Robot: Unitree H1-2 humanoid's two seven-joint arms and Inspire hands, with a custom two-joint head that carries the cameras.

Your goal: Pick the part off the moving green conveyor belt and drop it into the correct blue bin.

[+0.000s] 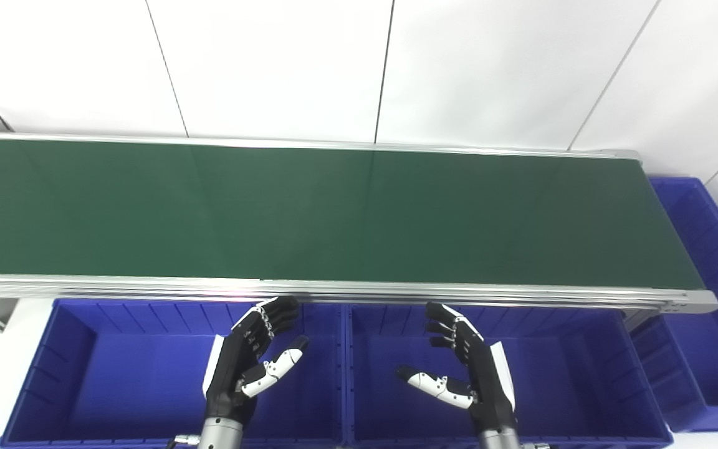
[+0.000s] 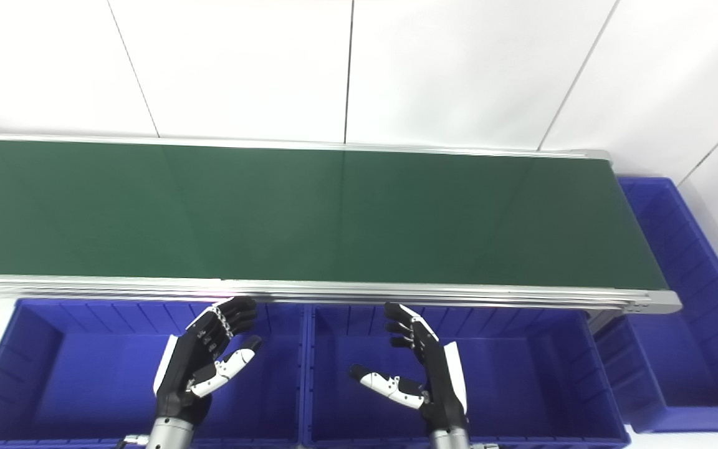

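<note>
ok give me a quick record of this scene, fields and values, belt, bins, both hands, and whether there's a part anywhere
belt: green conveyor belt, runs left to right, surface bare
part: none in view
bins in front: left blue bin and right blue bin, side by side below the belt's near rail
bin at belt end: third blue bin, past the right end
bin contents: nothing seen inside
left hand: left hand open, holds nothing, over the left blue bin
right hand: right hand open, holds nothing, over the right blue bin
</note>
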